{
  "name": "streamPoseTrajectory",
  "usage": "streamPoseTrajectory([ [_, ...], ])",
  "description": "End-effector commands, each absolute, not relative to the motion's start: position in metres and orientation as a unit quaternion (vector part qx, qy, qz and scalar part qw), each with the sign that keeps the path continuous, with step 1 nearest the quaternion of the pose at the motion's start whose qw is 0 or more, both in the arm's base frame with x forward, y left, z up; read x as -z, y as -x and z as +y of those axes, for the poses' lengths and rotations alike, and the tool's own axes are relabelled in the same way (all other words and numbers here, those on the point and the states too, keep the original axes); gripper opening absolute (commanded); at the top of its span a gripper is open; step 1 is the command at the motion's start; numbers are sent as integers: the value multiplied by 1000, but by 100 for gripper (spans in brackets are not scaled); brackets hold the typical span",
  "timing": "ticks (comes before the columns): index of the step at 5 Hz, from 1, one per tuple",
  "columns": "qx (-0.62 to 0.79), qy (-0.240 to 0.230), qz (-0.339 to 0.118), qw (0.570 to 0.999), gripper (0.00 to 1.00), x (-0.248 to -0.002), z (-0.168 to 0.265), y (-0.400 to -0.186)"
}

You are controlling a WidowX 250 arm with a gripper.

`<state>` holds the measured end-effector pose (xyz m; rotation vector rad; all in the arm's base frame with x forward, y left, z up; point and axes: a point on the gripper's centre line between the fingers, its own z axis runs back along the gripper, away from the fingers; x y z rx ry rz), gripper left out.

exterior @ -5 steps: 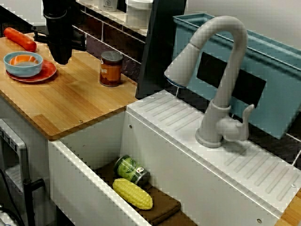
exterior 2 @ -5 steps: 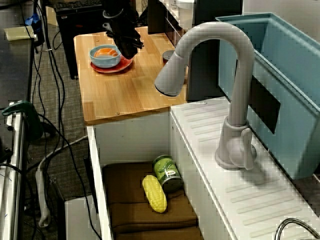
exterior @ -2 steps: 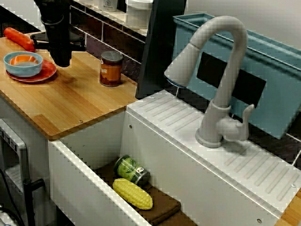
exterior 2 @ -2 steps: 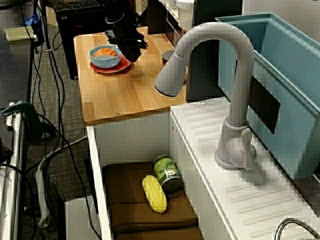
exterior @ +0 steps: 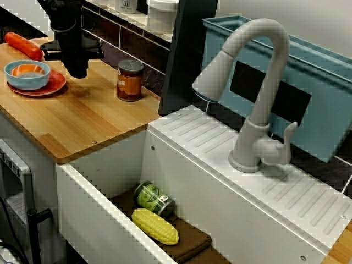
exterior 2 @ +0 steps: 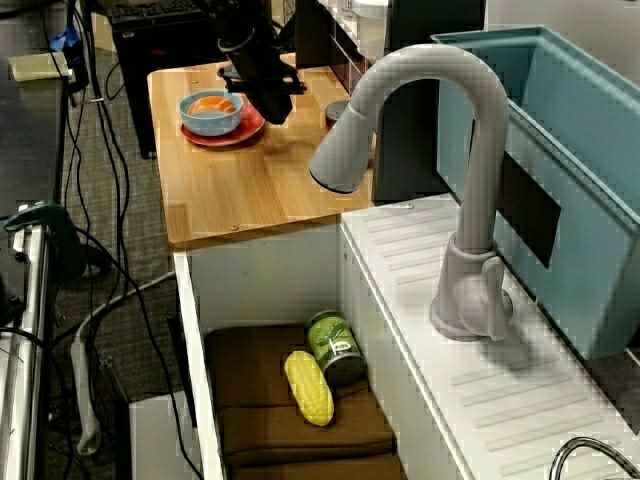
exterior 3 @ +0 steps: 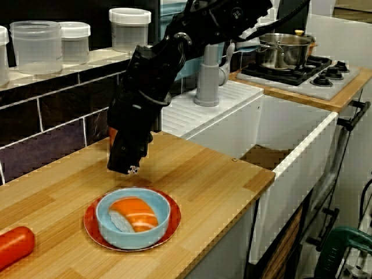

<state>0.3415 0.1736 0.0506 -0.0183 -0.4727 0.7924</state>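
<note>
My black gripper [exterior: 77, 71] hangs just above the wooden counter [exterior: 82, 118], between a blue bowl [exterior: 26, 73] and a brown can with a grey lid [exterior: 130, 80]. Its fingers look pressed together with nothing in them. The bowl holds an orange and white sushi piece [exterior 3: 132, 212] and stands on a red plate [exterior 3: 168, 224]. In the view from the counter's end the gripper [exterior 3: 125, 167] hovers right behind the bowl [exterior 3: 132, 232]. In the view along the counter the gripper [exterior 2: 278, 113] is just right of the bowl [exterior 2: 210, 112].
A red-orange carrot-like piece [exterior: 23, 45] lies behind the plate. In the sink [exterior: 99, 203], a green can [exterior: 154, 199] and a corn cob [exterior: 155, 226] lie on a brown cloth. A grey faucet [exterior: 258, 88], a blue rack [exterior: 313, 88] and jars on the ledge [exterior 3: 130, 29] stand nearby.
The gripper has shifted a little away from the bowl toward the brown can, staying low over the counter. Nothing else has moved.
</note>
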Motion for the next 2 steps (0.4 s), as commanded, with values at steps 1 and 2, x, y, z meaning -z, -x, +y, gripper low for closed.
streamPoseTrajectory([
  [1, -409, 41, -260, 874, 0, -67, 176, -361],
  [2, -410, 42, -268, 871, 0, -70, 171, -367],
])
